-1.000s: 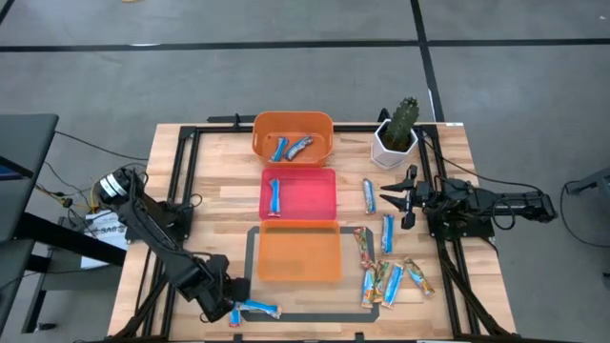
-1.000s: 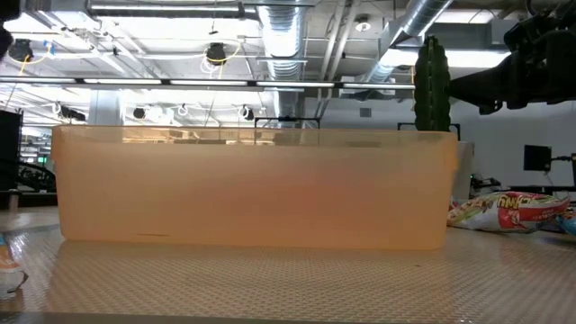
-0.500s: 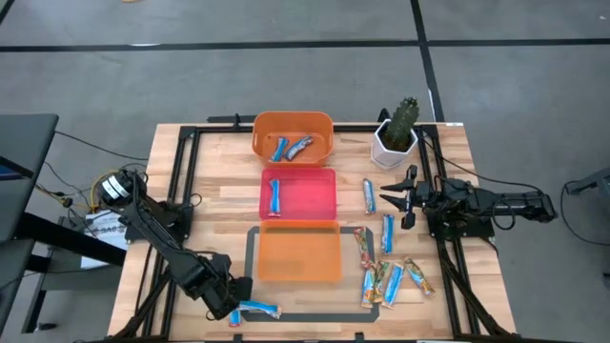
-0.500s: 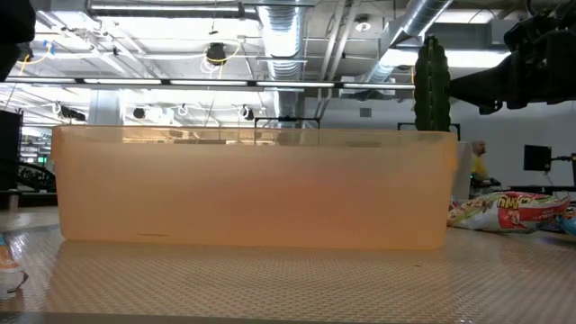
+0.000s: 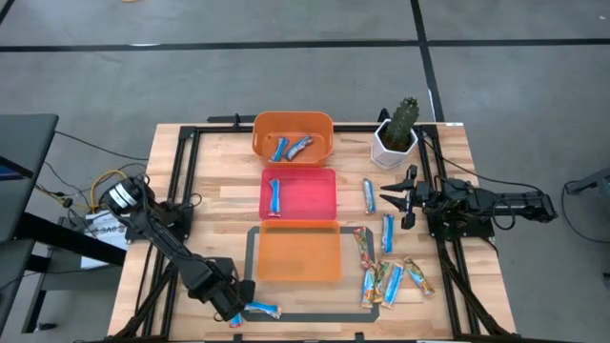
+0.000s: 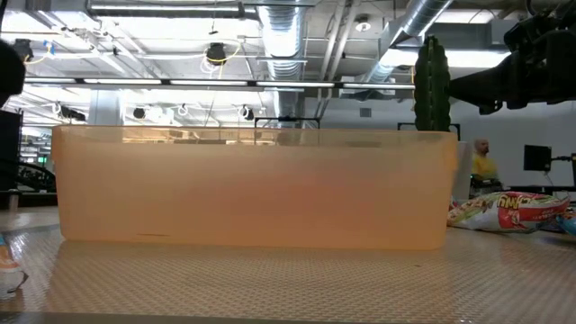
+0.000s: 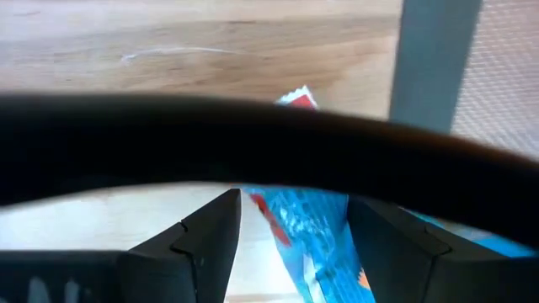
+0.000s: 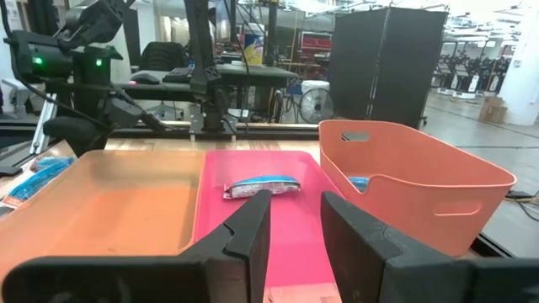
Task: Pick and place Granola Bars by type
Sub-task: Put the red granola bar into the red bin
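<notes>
The left gripper (image 5: 235, 312) stands released astride a blue-and-white bar (image 5: 259, 309) at the table's (image 5: 210, 205) near edge. Centre the fingers (image 7: 202, 240) across the wrapper before clamping. The right gripper (image 5: 398, 198), part-spread and empty, waits beside the pink tray (image 5: 319, 195). No wrapper lettering is legible.

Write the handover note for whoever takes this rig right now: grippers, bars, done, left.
Left gripper: open, low at the table's near edge, straddling a blue-and-white bar; not gripped.
Right gripper: parked at the right side, jaws apart, holding nothing.
Done: two bars in the far orange bin, one blue-and-white bar in the pink tray.
Near orange tray: no bars in it.
Left: the bar under the left gripper and another beside it, plus the loose bars on the wood right of the trays, blue-and-white and multicoloured mixed.
</notes>
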Controlling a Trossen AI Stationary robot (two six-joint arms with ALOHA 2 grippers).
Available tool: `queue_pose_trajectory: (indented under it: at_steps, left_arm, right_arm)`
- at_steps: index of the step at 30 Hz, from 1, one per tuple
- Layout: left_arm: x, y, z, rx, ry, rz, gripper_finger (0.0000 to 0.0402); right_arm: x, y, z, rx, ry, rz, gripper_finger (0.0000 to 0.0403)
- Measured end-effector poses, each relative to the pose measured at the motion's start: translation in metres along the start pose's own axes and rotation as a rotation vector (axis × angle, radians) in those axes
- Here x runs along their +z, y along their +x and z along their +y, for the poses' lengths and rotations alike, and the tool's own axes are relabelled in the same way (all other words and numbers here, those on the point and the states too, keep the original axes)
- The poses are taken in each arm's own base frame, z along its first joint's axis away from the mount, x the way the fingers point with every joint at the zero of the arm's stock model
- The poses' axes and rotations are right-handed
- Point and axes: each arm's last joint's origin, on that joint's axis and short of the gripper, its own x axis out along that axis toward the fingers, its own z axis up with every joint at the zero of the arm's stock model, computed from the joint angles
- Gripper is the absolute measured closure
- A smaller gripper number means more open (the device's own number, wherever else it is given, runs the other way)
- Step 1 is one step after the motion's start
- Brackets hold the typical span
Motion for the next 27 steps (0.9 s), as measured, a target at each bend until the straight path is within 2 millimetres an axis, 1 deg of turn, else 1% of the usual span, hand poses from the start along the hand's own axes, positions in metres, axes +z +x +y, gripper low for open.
queue_pose_trajectory:
  at_steps: [9, 12, 22, 27]
  left_arm:
    - [0.0019, 0.0027, -0.0022, -0.006, -0.002, -0.016, 0.0191]
    - [0.0019, 0.0027, -0.0022, -0.007, -0.002, -0.015, 0.0197]
    - [0.0019, 0.0027, -0.0023, -0.008, 0.013, -0.016, 0.0278]
    - [0.0019, 0.0027, -0.0023, -0.009, 0.016, -0.018, 0.0305]
  right_arm:
    - [0.0000, 0.0000, 0.0000, 0.000, 0.000, 0.000, 0.0301]
    - [0.0000, 0.0000, 0.0000, 0.000, 0.000, 0.000, 0.0301]
    - [0.0000, 0.0000, 0.0000, 0.000, 0.000, 0.000, 0.0301]
    - [0.0000, 0.0000, 0.0000, 0.000, 0.000, 0.000, 0.0301]
